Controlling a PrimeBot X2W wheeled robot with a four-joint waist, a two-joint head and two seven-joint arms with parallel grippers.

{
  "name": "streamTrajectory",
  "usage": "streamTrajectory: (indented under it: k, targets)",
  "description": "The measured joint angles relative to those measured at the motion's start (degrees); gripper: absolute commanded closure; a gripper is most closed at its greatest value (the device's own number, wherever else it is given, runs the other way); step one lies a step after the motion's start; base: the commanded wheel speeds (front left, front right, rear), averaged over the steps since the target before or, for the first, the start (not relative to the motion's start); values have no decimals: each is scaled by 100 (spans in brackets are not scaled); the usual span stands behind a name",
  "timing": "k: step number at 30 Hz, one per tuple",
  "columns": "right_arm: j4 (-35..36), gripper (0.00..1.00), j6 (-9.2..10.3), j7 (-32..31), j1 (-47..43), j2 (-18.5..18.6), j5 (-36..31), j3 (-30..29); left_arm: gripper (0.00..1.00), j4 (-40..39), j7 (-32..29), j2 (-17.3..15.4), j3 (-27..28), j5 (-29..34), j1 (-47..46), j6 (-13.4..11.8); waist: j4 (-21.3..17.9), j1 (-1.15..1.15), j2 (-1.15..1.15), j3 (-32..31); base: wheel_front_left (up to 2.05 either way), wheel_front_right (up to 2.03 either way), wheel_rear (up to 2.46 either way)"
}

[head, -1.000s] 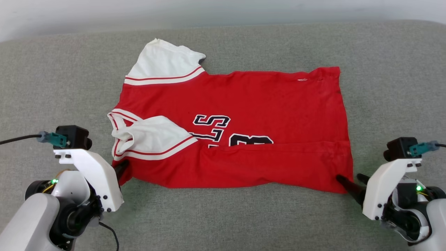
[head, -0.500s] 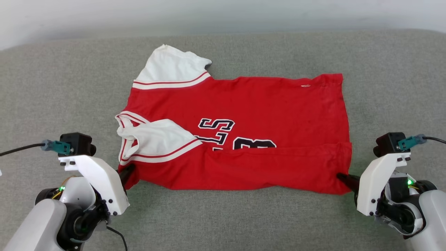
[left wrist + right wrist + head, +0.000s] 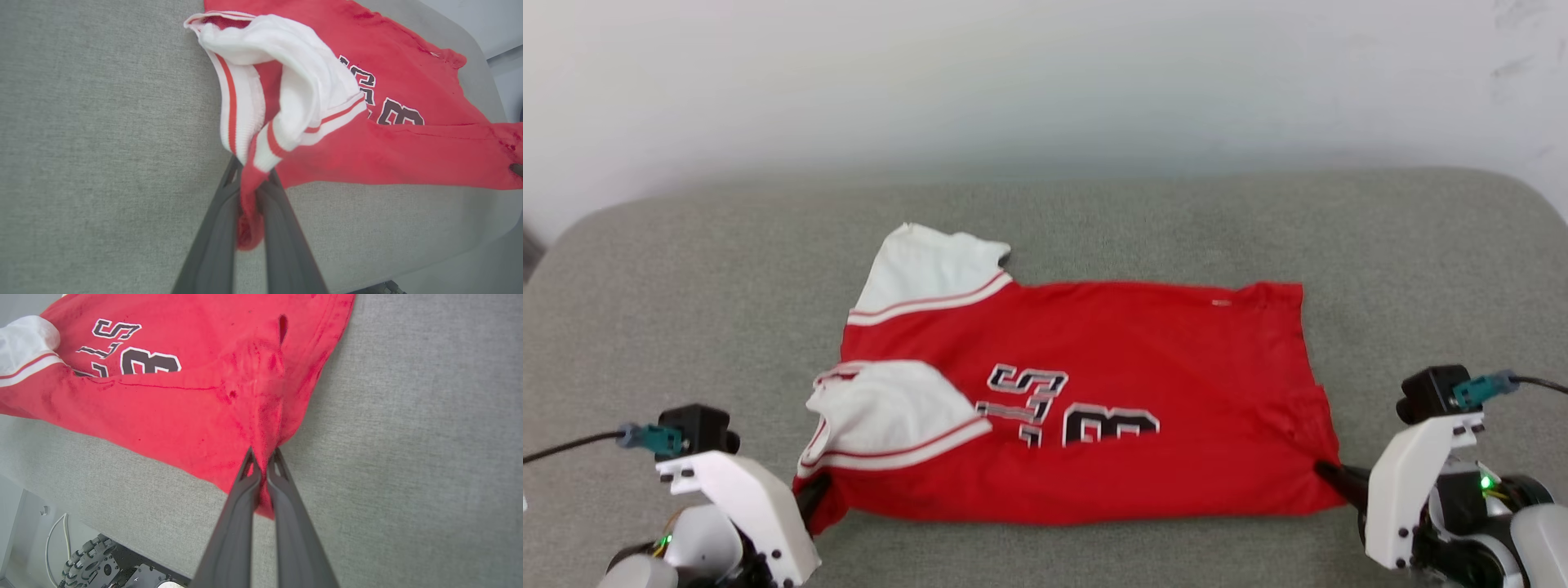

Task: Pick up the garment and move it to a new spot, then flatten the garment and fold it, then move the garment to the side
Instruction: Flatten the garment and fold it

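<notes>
Left gripper (image 3: 253, 173): clamped tight on the near corner of the garment (image 3: 408, 151), just below the white sleeve; red cloth is bunched between its fingers.
Right gripper (image 3: 262, 454): pinched closed on the near hem corner.
Garment: stretched between the two grippers and spreading away beyond both fingertips, number side up, on the grey cushion (image 3: 1094, 220).

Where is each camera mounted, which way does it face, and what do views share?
Head view: from the head, forward and down at the red, white-panelled sports jersey on grey fabric; left gripper lower left, right gripper lower right.
Left wrist view: along its dark fingers, shut on the jersey's striped corner.
Right wrist view: along its fingers, shut on the hem corner.
All share the black "3".
</notes>
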State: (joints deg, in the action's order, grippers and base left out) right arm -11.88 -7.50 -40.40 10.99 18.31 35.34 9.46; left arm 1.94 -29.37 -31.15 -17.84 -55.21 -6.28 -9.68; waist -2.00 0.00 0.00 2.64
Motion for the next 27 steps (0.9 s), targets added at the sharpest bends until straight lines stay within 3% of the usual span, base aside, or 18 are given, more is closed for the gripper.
streamTrajectory:
  k: [10, 11, 12, 19, 20, 27]
  targets:
    - [425, 100, 0, -328, -918, -134, -160, -491, 100, -269, -46, -29, 36, -183, 911, -318, 8, 0, 0, -357, 0, 0, 0]
    - [425, 3, 0, -345, -966, -164, -199, -521, 60, -218, -12, 20, 18, -182, 928, -345, 3, 0, 0, -347, 0, 0, 0]
    - [417, 0, 0, -333, -1015, -213, -208, -545, 0, -153, 12, 79, -14, -183, 928, -328, -2, 0, 0, -333, 0, 0, 0]
    - [394, 0, 0, 656, -1097, -323, -538, -448, 0, 456, 501, 388, 62, -88, 722, -347, -92, 0, 0, -279, 0, 0, 0]
    - [464, 0, 0, 1298, -1063, -347, -679, -489, 0, 536, 805, 400, 177, 0, 581, -292, -182, 0, 0, -275, 0, 0, 0]
    - [748, 0, 0, 2663, -764, -592, -1139, -749, 0, 588, 1629, 368, 330, 479, -116, -211, -393, 0, 0, -169, 0, 0, 0]
